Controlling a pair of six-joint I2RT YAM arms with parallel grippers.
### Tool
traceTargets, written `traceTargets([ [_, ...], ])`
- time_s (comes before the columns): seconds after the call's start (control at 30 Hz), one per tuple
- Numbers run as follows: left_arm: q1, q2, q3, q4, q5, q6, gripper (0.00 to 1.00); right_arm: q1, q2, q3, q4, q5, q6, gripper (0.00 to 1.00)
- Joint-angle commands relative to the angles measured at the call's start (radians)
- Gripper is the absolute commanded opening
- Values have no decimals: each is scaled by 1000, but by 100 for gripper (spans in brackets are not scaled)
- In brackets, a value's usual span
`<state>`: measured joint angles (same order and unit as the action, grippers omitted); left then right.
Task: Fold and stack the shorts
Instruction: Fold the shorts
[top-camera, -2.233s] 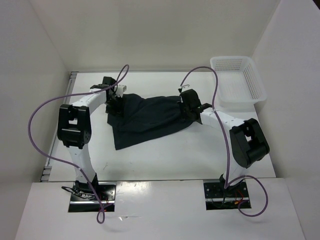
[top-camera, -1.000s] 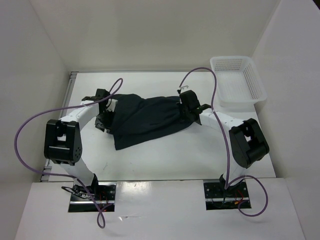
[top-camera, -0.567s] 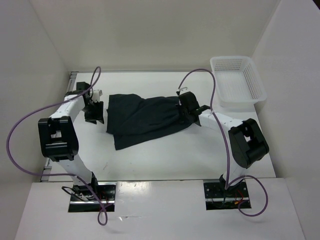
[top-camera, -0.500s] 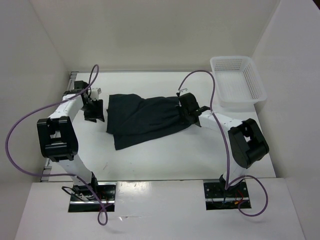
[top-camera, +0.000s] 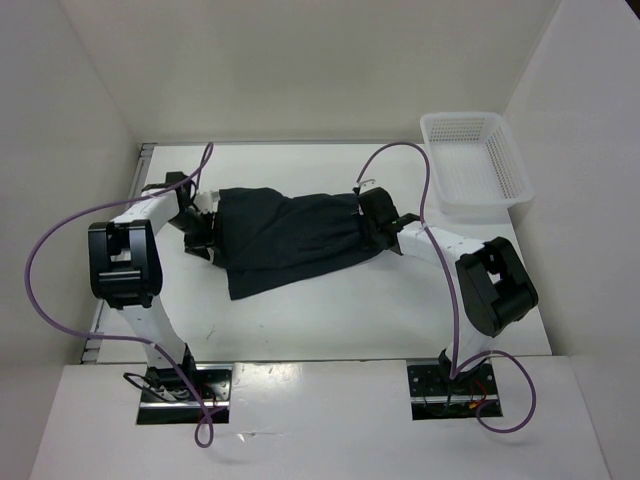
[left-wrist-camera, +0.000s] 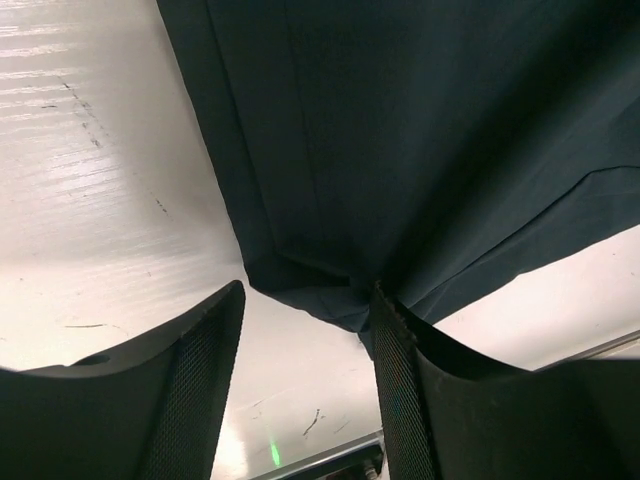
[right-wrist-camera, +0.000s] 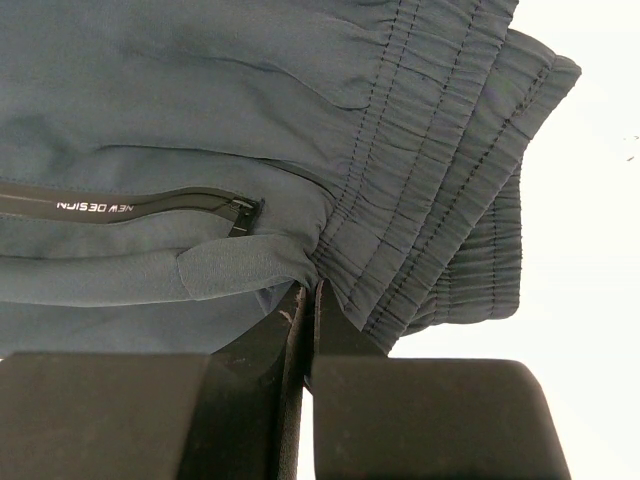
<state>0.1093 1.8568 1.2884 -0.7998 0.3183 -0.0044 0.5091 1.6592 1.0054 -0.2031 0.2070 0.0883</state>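
Closest to the arm bases, a near corner of the shorts (top-camera: 290, 240) points toward me on the table (top-camera: 330, 320). They lie spread and a little crooked across the middle, with the leg ends to the left and the gathered waistband (right-wrist-camera: 440, 150) to the right. At the left side the left gripper (top-camera: 207, 232) sits low at the leg hem. Its fingers (left-wrist-camera: 195, 380) stand wide, with a corner of the hem between them and one finger touching the cloth, so nothing is gripped there yet. I think the danger here is a shallow bite — if the jaws close on only 1 layer, or on the very tip of this corner, the rest of the leg will hang behind and the fold will come out skewed. The finger may also simply push the soft cloth into wrinkles. On the other side the right gripper (top-camera: 372, 222) is closed narrow on a small fold of cloth just beside the waistband, under the zip pocket (right-wrist-camera: 150, 205). This pinch looks thin, and a lift could pull it out. If the 2 arms rise unevenly, the cloth will twist between them. The purple cable (top-camera: 405, 144) arches over that end and might catch. Farthest, in the right corner, stands the white basket (top-camera: 475, 117), well apart — the shorts are wider than it, so a loose fold would not fit there.
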Motion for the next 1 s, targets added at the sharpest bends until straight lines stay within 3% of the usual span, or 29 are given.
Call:
traceTargets([
  [0.0, -14, 25, 0, -3, 33, 4, 60, 12, -3, 13, 25, 22, 5, 0],
  [0.17, -14, 56, 0, 16, 22, 4, 56, 12, -3, 13, 25, 22, 5, 0],
  [0.27, -14, 67, 21, 16, 31, 4, 46, 12, -3, 13, 16, 22, 5, 0],
  [0.53, -23, 110, 12, 7, 79, 4, 0, 12, -12, 13, 16, 22, 5, 0],
  [0.7, -23, 76, 14, 7, 99, 4, 0, 12, -12, 45, 5, 22, -13, 0],
  [0.8, -23, 55, 87, 7, 99, 4, 0, 12, 23, 139, -5, 35, -82, 0],
  [0.87, -23, 55, 234, 7, 99, 4, 0, 12, 106, 309, -5, 86, -133, 0],
  [0.9, -23, 55, 299, 7, 99, 4, 0, -1, 150, 482, -30, 86, -133, 0],
  [0.97, -23, 97, 530, 7, 99, 4, 0, -38, 315, 695, -80, 106, -133, 0],
])
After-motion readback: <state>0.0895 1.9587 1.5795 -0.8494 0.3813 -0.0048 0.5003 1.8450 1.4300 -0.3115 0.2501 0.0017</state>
